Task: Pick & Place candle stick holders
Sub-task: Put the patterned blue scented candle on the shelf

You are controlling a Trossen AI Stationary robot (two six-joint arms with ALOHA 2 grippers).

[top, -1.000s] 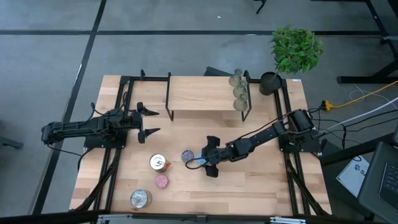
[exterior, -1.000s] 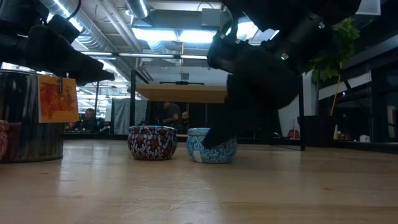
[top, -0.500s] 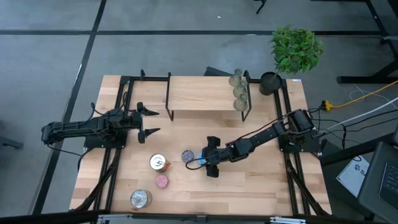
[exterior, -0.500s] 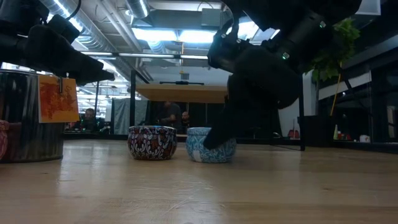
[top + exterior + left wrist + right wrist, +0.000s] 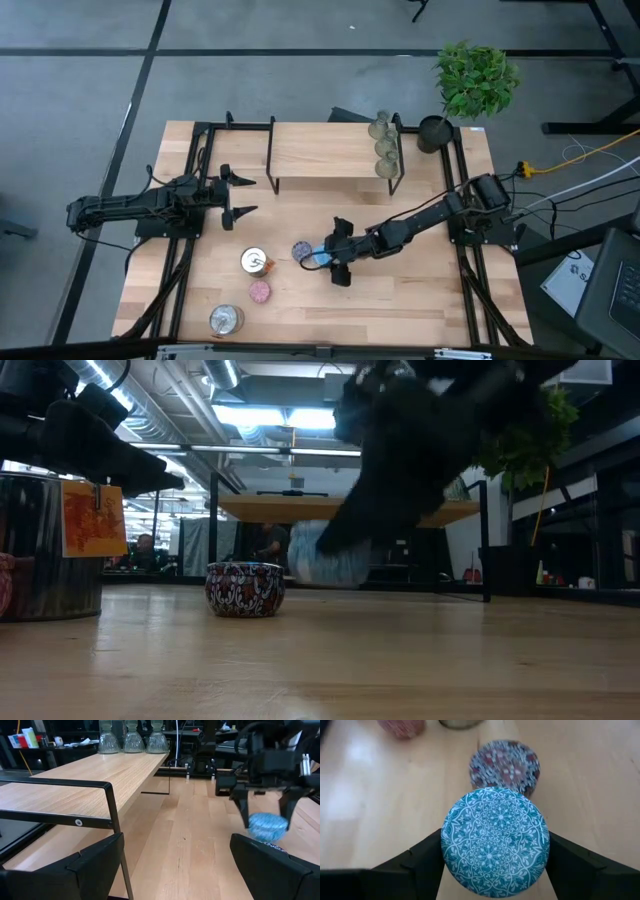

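My right gripper (image 5: 328,255) is shut on the blue patterned candle stick holder (image 5: 495,842), which hangs above the table just right of the purple-speckled holder (image 5: 301,249). The speckled holder stands on its base (image 5: 245,588). Three pale green glass holders (image 5: 383,150) stand in a row at the right end of the wooden shelf. Two silvery holders (image 5: 256,261) (image 5: 227,319) and a pink one (image 5: 260,291) stand near the front left. My left gripper (image 5: 240,195) waits open at the table's left, touching nothing. My right gripper pinches the blue holder by its round side wall (image 5: 446,845), one finger (image 5: 420,860) on each opposite side. The fingers slant down from the table's right side. The holder is lifted clear of the table (image 5: 330,555), its patterned top facing the wrist camera.
A raised wooden shelf (image 5: 330,150) on black legs spans the table's far middle. A leafy plant in a black pot (image 5: 470,85) stands at the far right corner. Black frame rails (image 5: 190,260) run along both sides. Bare wood lies right of the blue holder.
My right gripper has risen with the blue holder. The holder stood on the table beside the purple-speckled one and now hangs clear above it. The speckled holder has kept its place.
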